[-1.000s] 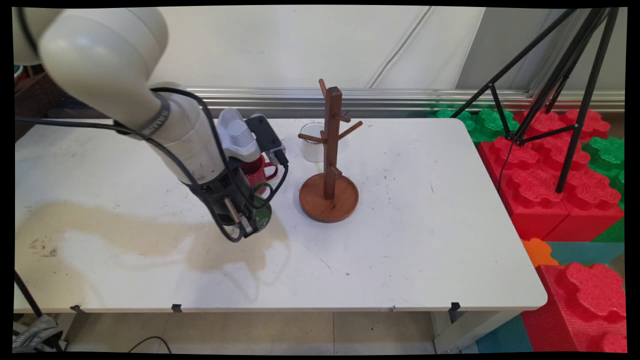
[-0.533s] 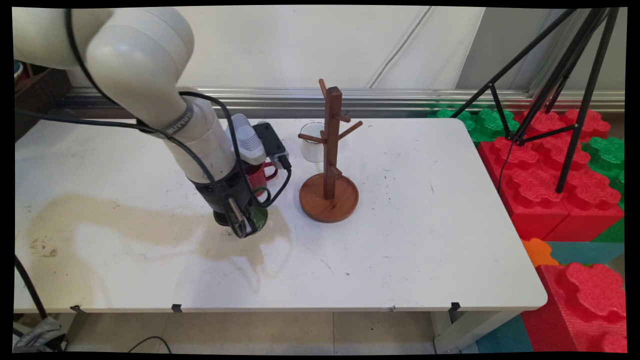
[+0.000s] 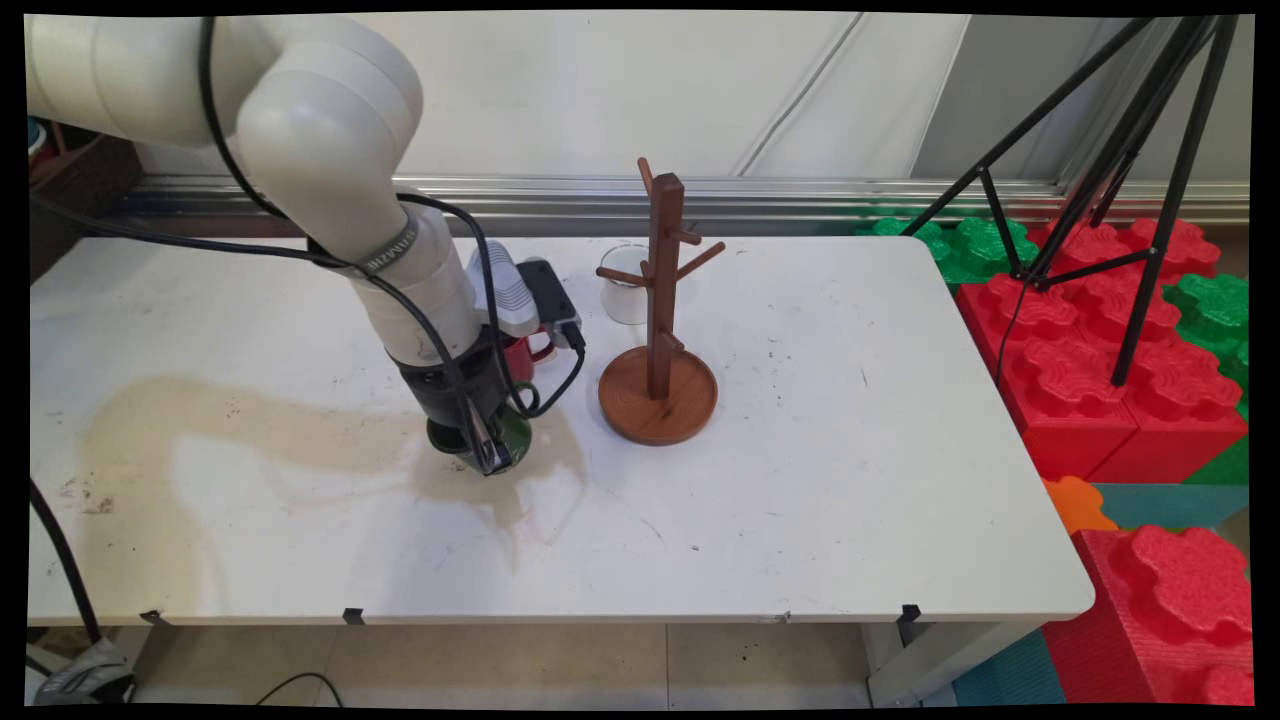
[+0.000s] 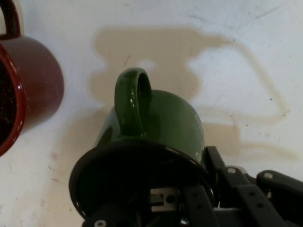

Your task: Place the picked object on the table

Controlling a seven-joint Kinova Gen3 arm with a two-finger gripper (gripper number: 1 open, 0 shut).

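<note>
A green mug (image 3: 517,437) sits on the white table (image 3: 800,480), left of a wooden mug tree (image 3: 661,300). My gripper (image 3: 490,455) comes down on its rim and is shut on it. In the hand view the green mug (image 4: 161,118) fills the middle with its handle pointing up. There my gripper (image 4: 189,201) has one finger inside the mouth and the other outside the wall at the right. A red mug (image 3: 520,352) stands just behind the green one; the red mug (image 4: 33,85) shows at the hand view's left edge.
A white cup (image 3: 625,290) stands behind the mug tree. The arm's brownish shadow (image 3: 250,440) spreads over the table's left half. Off the table's right end are red and green foam blocks (image 3: 1090,350) and a black tripod (image 3: 1150,200).
The arm has swung toward the right and stands more upright over the green mug. The gripper has stayed at the mug, which has shifted slightly left.
</note>
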